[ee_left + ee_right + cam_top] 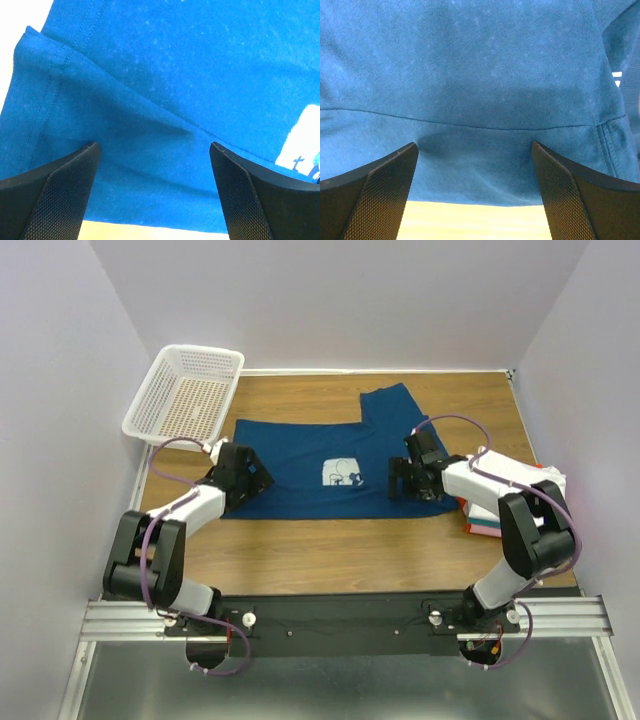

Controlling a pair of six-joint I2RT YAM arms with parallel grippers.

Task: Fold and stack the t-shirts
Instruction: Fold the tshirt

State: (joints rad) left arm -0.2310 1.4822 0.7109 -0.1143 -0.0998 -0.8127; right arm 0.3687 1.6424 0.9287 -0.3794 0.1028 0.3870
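The dark teal-blue tee (310,450) lies on the table with its near side folded over, its white square Mickey print (343,473) near the middle and one sleeve (392,405) sticking out at the back. My left gripper (247,478) is open, low over the tee's left edge, with blue cloth (150,165) between its fingers. My right gripper (410,480) is open, low over the tee's right edge, with cloth (475,160) between its fingers. A stack of folded tees (486,523), white with pink and orange-red edges, sits at the right, partly hidden by my right arm.
A white plastic mesh basket (185,392) stands at the table's back left corner, tilted against the wall. White walls close in the wooden table (330,550) on three sides. The black rail with the arm bases runs along the near edge.
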